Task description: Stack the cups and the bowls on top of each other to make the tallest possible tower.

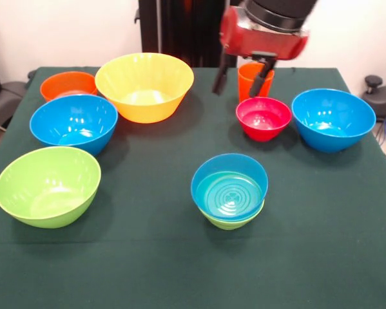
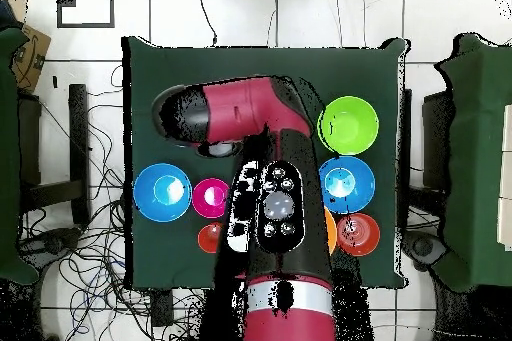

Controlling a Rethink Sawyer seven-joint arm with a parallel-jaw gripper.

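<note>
The pincer (image 1: 241, 80) hangs spread wide, empty, high above the table, well in front of the glossy orange plastic cup (image 1: 249, 77). It is moving over the stacked blue and green bowls.

We saw even, bright light from above, with soft shadows under the bowls (image 1: 144, 85) on the dark cloth (image 1: 147, 257). Small glints lay on the glossy rims, and the gripper (image 1: 243, 78) looked slightly blurred.
</note>
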